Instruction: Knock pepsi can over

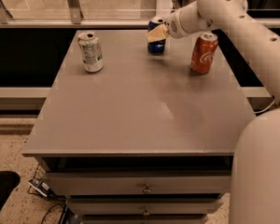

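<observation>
Standing upright near the far edge of the grey rectangular tabletop (140, 111), the dark blue aluminium pepsi can with the silver top (156, 47) has its long axis vertical. My tan-coloured gripper (157, 33), at the end of the white jointed arm (233, 13), lies across the can's middle on the side facing the camera. It is either touching the can or just in front of it; I cannot tell which. The gripper is partly spread and closing.

The arm reaches in from the right, so the can lies just behind the gripper and to the left of my wrist. I judge that a push above the can's middle, away from the camera or to the left, would tip it.

The orange-red Coca-Cola can (204, 53) stands upright near the pepsi can, to its right and below my forearm, where a careless swing might catch it. The white and green can (91, 52) stands upright, well apart to the left.

Containers: the grey drawers (146, 189) beneath the tabletop are shut, their contents hidden. What the three cans hold is not shown.
</observation>
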`<control>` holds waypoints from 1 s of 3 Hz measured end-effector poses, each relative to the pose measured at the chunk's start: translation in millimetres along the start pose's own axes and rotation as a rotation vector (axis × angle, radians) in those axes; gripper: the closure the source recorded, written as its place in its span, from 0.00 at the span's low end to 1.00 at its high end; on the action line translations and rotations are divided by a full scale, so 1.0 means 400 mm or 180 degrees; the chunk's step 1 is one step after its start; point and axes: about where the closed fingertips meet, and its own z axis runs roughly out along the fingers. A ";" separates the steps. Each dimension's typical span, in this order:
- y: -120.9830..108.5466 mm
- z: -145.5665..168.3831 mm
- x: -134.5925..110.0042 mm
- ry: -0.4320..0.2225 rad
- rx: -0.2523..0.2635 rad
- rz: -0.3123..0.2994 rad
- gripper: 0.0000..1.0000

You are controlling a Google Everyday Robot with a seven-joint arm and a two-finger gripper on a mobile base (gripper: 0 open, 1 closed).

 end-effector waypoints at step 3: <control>0.013 0.022 0.008 0.0027 -0.0038 -0.0001 1.00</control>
